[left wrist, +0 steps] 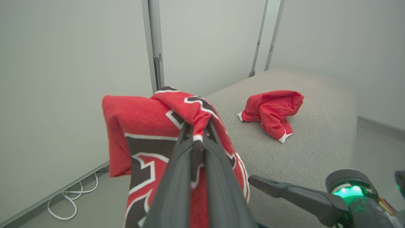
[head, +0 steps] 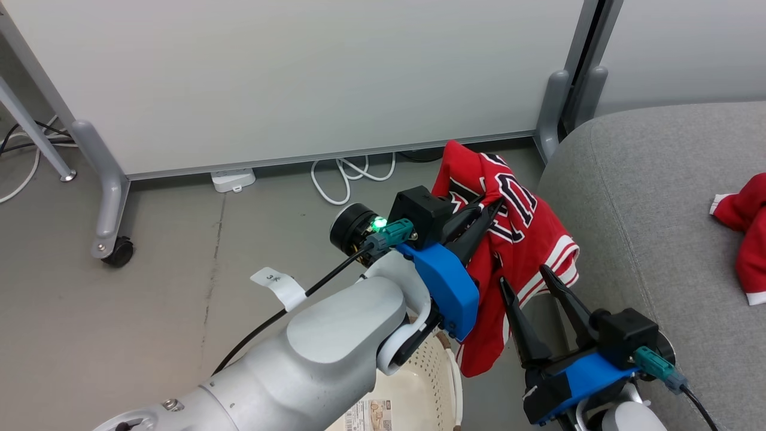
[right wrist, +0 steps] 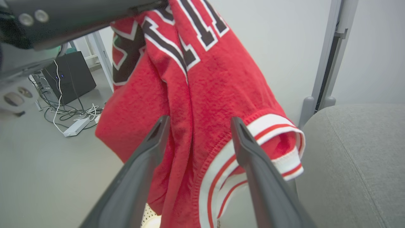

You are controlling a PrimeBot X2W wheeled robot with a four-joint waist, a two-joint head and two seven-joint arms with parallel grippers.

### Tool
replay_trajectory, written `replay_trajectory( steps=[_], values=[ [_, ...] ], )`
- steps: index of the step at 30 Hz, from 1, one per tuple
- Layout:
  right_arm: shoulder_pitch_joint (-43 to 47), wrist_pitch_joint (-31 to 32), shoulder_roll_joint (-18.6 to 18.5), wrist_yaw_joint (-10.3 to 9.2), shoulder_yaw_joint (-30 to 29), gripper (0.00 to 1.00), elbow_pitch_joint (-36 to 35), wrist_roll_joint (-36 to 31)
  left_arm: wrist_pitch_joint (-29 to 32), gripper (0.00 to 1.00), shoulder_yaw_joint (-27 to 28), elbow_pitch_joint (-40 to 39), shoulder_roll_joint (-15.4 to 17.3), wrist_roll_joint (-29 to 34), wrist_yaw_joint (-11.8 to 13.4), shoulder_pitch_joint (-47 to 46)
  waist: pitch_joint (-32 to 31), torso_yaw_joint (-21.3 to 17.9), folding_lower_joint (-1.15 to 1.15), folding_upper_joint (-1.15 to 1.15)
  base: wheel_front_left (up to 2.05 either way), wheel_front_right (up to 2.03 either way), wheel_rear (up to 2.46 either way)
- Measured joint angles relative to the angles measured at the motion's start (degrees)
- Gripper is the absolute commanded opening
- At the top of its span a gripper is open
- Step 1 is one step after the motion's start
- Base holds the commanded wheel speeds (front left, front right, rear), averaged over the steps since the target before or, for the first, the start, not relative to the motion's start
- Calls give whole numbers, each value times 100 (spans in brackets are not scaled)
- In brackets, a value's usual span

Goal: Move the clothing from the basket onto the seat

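Left forearm (head: pixel 344 326) stretches forward, its fingers (left wrist: pixel 172 190) pinching the jersey (head: pixel 526 239) aloft.

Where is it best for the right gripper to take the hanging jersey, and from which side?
Probably the striped hem, approached from below: the jersey hangs loose from the shut left gripper, and that thick edge dangles free before the open right fingers.

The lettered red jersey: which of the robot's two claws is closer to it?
Left. The left claw is shut on the jersey near its top, holding it up. The right claw is open lower down, by the striped hem, not gripping it.
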Motion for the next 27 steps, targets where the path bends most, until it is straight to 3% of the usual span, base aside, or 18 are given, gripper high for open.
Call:
replay_trajectory(
  steps=[14,27],
  values=[
    [-882,-297,0,0,182,100,1244,-85,38,0,-40,-81,1,-57,-4,-35,50,45,0,0,0,0,0],
    [-1614,-488,-1,0,40,100,2251,-586,166,0,-44,-197,0,-47,-59,-12,23,85,0,0,0,0,0]
  ],
)
